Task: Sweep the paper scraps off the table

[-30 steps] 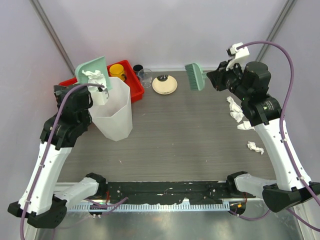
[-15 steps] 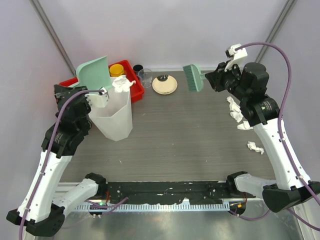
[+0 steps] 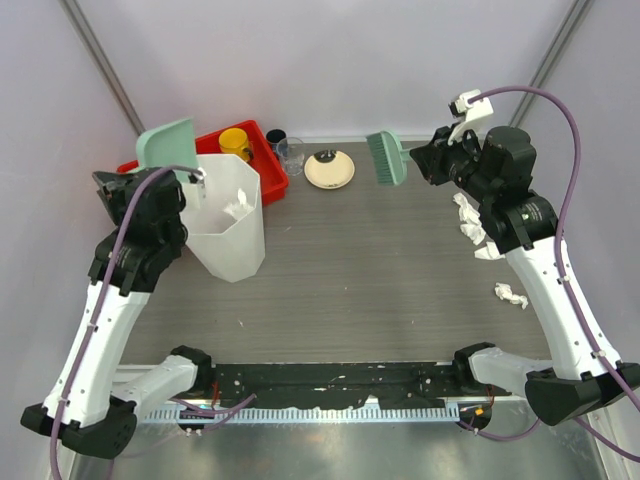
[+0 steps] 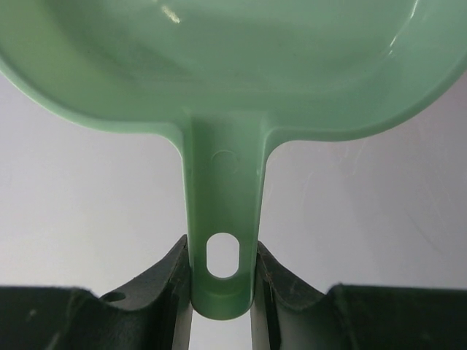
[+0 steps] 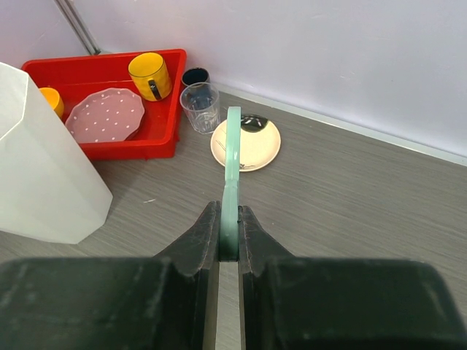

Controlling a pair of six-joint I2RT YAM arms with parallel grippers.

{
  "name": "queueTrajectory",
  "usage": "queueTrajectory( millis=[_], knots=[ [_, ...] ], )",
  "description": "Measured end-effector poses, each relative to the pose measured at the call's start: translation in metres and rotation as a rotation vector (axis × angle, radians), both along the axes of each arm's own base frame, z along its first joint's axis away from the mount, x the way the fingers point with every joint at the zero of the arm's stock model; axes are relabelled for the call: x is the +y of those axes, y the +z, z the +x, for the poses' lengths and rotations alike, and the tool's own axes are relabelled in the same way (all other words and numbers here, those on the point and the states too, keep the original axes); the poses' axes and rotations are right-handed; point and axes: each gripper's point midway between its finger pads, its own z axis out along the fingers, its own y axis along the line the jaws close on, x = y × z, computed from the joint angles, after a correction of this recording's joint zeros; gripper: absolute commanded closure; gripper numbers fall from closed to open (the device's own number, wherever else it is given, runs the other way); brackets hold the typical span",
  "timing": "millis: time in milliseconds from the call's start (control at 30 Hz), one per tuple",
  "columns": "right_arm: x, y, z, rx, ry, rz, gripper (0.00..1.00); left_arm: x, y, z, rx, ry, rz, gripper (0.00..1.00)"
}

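Top external view showed the left jaws pinching the handle of a green dustpan (image 3: 165, 143), which stood raised on edge just beyond them, beside the rim of a tall white bin (image 3: 228, 250). One white wad (image 3: 238, 207) lay inside that bin. From the left wrist view, the handle (image 4: 222, 219) sat squarely between the two dark jaws, pressed in from both sides.

The right jaws were clamped on the thin spine of a green brush (image 3: 386, 157), held in the air straight ahead of them and well off the counter (image 3: 380, 270). The remaining paper scraps (image 3: 468, 218) lay behind and beneath those jaws, under the right forearm, with a smaller piece (image 3: 510, 295) farther back toward that arm's base. A cream plate (image 3: 329, 169) and a red tray (image 3: 270, 178) sat ahead of the brush.

It looked to me like an emptying step that was about finished. To do it well, I would have kept the pan tipped over the bin's mouth until nothing clung to it. Then I would carry it across and lay its lip flat on the counter, close to the scraps. The brush would need drawing back behind them, bristles down, so each stroke pushed toward the pan and not toward the counter edge. Light wads scatter easily, so short, slow strokes seemed wisest.
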Motion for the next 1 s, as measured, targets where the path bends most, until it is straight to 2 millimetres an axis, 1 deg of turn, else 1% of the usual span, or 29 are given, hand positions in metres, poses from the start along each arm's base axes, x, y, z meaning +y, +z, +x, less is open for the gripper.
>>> queueTrajectory(
  millis=[133,200,267,333,400,467,533,600,633,667,700,767,833,867,900,967,1000],
  knots=[
    [-0.002,0.001,0.000,-0.004,-0.009,-0.004,0.99,0.017,0.027,0.003,-0.116,0.101,0.008,1.00],
    [-0.005,0.001,0.001,-0.008,-0.026,-0.010,0.99,0.020,0.040,0.005,-0.164,0.125,0.011,1.00],
    [-0.010,0.001,0.003,-0.012,-0.055,-0.017,0.99,0.020,0.054,0.010,-0.198,0.133,0.016,1.00],
    [-0.020,-0.001,0.008,-0.015,-0.109,-0.043,0.99,0.018,0.070,0.016,-0.241,0.137,-0.002,1.00],
    [-0.033,-0.004,0.014,-0.016,-0.181,-0.081,0.99,0.015,0.089,0.027,-0.288,0.138,-0.029,1.00],
    [-0.050,-0.010,0.022,-0.014,-0.272,-0.137,0.99,0.008,0.106,0.040,-0.334,0.132,-0.069,1.00],
    [-0.069,-0.016,0.030,-0.005,-0.368,-0.197,0.99,-0.003,0.119,0.053,-0.368,0.105,-0.125,1.00],
    [-0.090,-0.026,0.039,0.015,-0.466,-0.269,0.99,-0.022,0.121,0.066,-0.372,0.049,-0.190,1.00],
    [-0.103,-0.032,0.042,0.030,-0.516,-0.303,0.99,-0.036,0.120,0.072,-0.361,0.007,-0.233,1.00],
    [-0.113,-0.037,0.044,0.044,-0.554,-0.329,0.99,-0.048,0.117,0.078,-0.349,-0.031,-0.266,1.00],
    [-0.129,-0.045,0.047,0.067,-0.602,-0.358,0.99,-0.064,0.111,0.084,-0.332,-0.077,-0.311,1.00],
    [-0.155,-0.057,0.050,0.107,-0.670,-0.386,0.99,-0.095,0.089,0.094,-0.268,-0.158,-0.398,1.00],
    [-0.180,-0.072,0.051,0.153,-0.726,-0.404,0.99,-0.130,0.056,0.103,-0.160,-0.235,-0.486,1.00],
    [-0.189,-0.081,0.051,0.174,-0.741,-0.411,0.99,-0.145,0.041,0.105,-0.107,-0.263,-0.520,1.00],
    [-0.196,-0.089,0.052,0.197,-0.749,-0.418,0.99,-0.165,0.021,0.107,-0.038,-0.301,-0.572,1.00],
    [-0.201,-0.105,0.057,0.239,-0.750,-0.436,0.99,-0.208,-0.018,0.108,0.111,-0.366,-0.682,1.00],
    [-0.200,-0.114,0.062,0.258,-0.739,-0.444,0.99,-0.228,-0.037,0.106,0.187,-0.393,-0.734,1.00]
  ],
)
